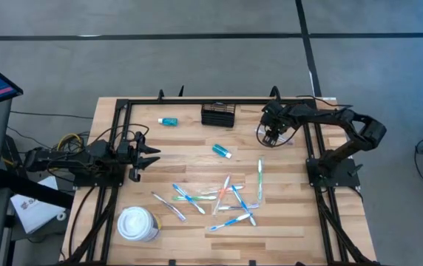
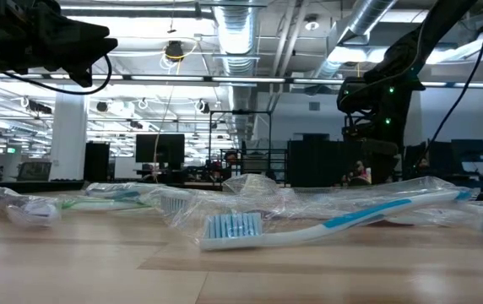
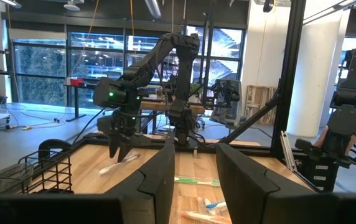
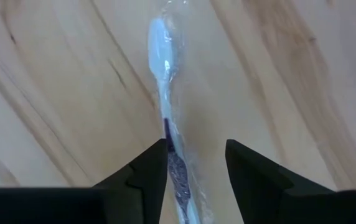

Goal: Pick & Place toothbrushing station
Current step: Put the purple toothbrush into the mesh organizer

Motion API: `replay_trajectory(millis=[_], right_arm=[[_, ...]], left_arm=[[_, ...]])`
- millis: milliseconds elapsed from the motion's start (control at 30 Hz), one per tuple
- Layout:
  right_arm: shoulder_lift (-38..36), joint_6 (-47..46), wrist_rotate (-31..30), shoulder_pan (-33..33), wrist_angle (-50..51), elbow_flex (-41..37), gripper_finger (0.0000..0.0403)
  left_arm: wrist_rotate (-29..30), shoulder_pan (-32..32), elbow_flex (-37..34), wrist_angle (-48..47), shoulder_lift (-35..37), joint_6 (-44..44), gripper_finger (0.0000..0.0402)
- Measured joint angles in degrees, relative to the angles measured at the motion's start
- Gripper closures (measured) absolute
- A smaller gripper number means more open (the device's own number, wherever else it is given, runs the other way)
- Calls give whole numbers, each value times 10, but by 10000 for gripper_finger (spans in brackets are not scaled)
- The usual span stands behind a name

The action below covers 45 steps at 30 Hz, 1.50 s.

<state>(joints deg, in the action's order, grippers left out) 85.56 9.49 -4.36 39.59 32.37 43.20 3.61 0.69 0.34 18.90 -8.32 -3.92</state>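
On my overhead feed the left gripper (image 1: 154, 156) is parked over the left side of the table (image 1: 197, 229), well left of the black mesh toothbrushing station (image 1: 218, 115) and nearer me than it. Its fingers (image 3: 159, 180) stand parted with nothing between them; through that gap I see toothbrushes on the wood and, farther off, the other arm.

Near the left gripper, toward the front corner, sits a white lidded cup (image 1: 137, 223). A small teal bottle (image 1: 168, 121) lies just left of the station, and a teal tube (image 1: 222, 151) lies in front of the station, toward me.

The station itself sits at the far edge of the table, roughly centred, standing upright and apart from both grippers. From the left wrist feed I catch its wire wall (image 3: 38, 171) at the edge of view.

In front of the station and to the right, a scatter of wrapped toothbrushes (image 1: 226, 198) is spread over the middle of the table.

Right of the station, just beside it, the right gripper (image 1: 272, 134) points down at the table. On its wrist feed I see the fingers (image 4: 147, 171) parted, straddling a wrapped white toothbrush (image 4: 160, 56) lying flat on the wood. The left finger looks to be at the wrapper; the other stands off, so I don't call it gripped.
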Motion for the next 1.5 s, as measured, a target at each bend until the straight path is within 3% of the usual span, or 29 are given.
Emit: replay_trajectory(millis=[1200, 1500], right_arm=[[0, -5, 4, -21, -50, -1, 265], [1, 0, 15, -20, -79, -30, 266]], left_arm=[[0, 0, 0, 0, 0, 0, 289], [0, 0, 0, 0, 0, 0, 289]])
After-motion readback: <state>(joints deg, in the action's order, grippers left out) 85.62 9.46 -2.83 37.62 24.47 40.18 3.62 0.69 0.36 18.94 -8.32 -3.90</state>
